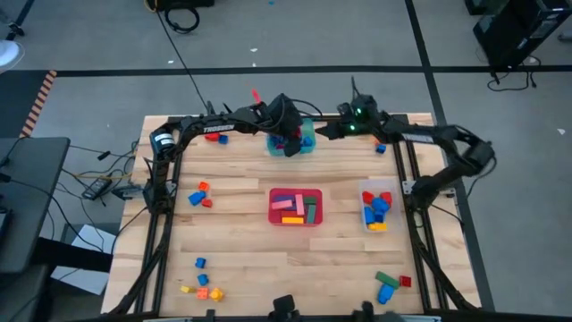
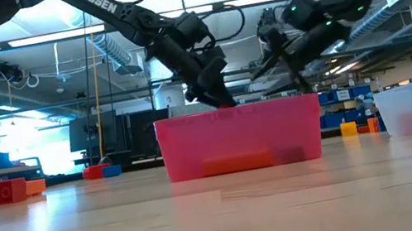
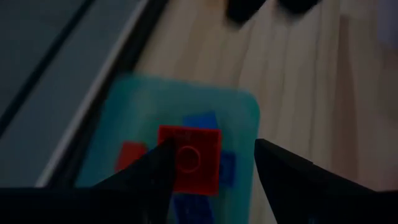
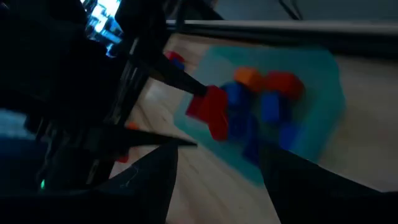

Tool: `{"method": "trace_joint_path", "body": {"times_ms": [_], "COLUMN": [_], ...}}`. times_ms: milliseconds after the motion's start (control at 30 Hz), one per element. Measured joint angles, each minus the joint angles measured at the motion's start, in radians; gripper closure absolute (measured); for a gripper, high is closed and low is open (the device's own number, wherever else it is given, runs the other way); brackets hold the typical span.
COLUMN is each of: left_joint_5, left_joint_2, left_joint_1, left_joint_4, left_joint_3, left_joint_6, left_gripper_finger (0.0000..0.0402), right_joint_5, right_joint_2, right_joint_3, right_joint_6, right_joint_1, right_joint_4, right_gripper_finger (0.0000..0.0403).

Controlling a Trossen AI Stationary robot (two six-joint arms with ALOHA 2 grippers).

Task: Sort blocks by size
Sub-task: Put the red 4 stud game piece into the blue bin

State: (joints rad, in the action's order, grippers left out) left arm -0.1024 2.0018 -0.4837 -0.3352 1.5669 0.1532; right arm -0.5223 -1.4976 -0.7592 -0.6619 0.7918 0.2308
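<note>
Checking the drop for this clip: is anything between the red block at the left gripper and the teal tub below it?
Nothing visible. The left gripper hangs over the teal tub, with the red block at one finger and only loose blocks in the tub beneath. The right gripper is moving beside the tub, off to the side.

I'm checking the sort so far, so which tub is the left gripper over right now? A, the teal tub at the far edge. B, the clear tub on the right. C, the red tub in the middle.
A: the left gripper hangs over the teal tub at the table's far edge, with a red block at its fingertips.
</note>
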Motion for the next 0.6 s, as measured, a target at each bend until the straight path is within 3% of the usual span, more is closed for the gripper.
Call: {"method": "trace_joint_path", "body": {"times_ms": [133,400,600], "left_joint_5": [0.003,0.031,0.054], "left_joint_2": [0.0,0.0,0.0], "left_joint_1": [0.001,0.001,0.001], "left_joint_4": [0.064,0.11,0.113], "left_joint_3": [0.0,0.0,0.0], "left_joint_6": [-0.026,-0.084,-0.117], "left_gripper_finger": [0.0179,0.0179,0.0179], "right_joint_5": [-0.101,-0.106,-0.103], "right_joint_2": [-0.098,-0.214,-0.286], "right_joint_3": [-0.129,-0.358,-0.448], "right_joint_6": [0.094,0.365,0.471], "right_joint_1": [0.032,0.041,0.004], "right_joint_4": [-0.047,-0.346,-0.419], "right_gripper_finger": [0.0166,0.0166,0.0166]}}
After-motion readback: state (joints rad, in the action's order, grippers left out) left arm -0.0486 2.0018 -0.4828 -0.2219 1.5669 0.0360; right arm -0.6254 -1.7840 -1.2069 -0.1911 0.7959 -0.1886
